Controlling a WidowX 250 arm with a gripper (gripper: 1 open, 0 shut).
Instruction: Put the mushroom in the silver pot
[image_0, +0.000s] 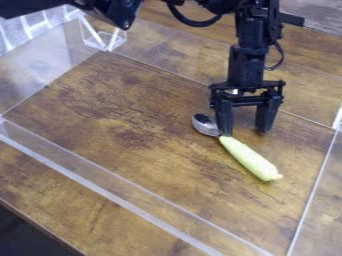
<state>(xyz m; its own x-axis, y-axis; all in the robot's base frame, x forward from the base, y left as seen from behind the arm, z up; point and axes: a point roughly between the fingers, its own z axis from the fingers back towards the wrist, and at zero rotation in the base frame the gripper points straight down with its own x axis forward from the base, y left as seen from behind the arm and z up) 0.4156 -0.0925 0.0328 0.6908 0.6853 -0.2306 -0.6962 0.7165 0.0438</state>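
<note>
My gripper (246, 128) points down over the wooden table and stands open, with nothing between its fingers. The small grey-white rounded bowl of a spoon lies on the table just left of the left fingertip (225, 128). It is outside the jaws, and I cannot tell whether the finger touches it. The silver pot is out of view.
The spoon's long yellow-green handle (253, 158) lies slantwise on the wooden table (120, 110), just in front of the gripper. A clear plastic wall (94, 185) borders the near side, and another clear panel (94, 40) stands at the back left.
</note>
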